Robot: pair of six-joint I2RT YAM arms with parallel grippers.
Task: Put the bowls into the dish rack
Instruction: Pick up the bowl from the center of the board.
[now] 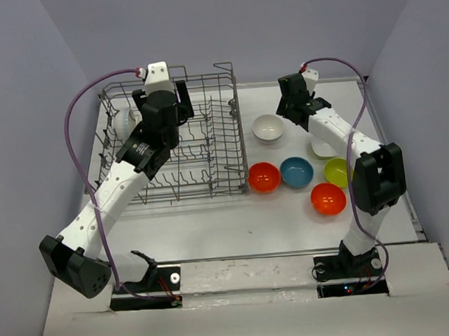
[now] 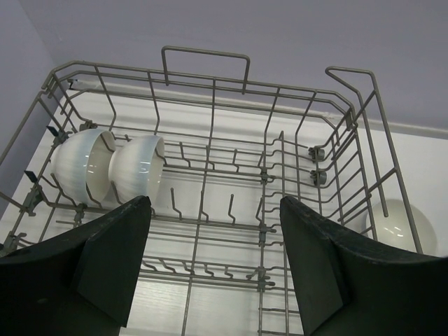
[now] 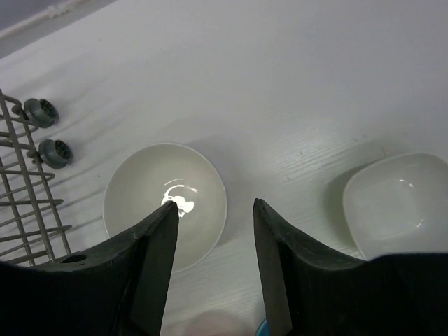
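- Two white bowls (image 2: 80, 164) (image 2: 136, 168) are already stood on edge between the tines of the dish rack (image 1: 235, 121), ahead of the left claw (image 2: 213, 203) and to its left side.
- The left claw is held over the rack with its jaws wide apart, and nothing is carried between them.
- The right claw (image 3: 214, 205) is placed over a white bowl (image 3: 133, 196) on the table (image 1: 212, 222). Its jaws are apart: one finger is seen over the inside of the bowl, the other outside the rim. No clamping on the rim can be seen.
- Six bowls are counted outside the rack: this white one, a second white bowl (image 3: 395, 199) to the right of the right claw, and nearer to the arm bases two orange-red bowls (image 1: 264, 177) (image 1: 328, 198), a blue bowl (image 1: 296, 172) and a yellow-green bowl (image 1: 336, 172). The task is therefore judged to be at an early stage — about a quarter done.
- Many rows of tines ahead of the left claw and to its right carry nothing, so enough room for the other bowls is expected.
- The right wall of the rack, with two small wheels (image 3: 40, 112), stands just to the left of the right claw. This edge, and the tall handle loop above it, must be passed over when a bowl is carried across.
- The second white bowl lies apart from the first, so free room is left beside the outer finger.
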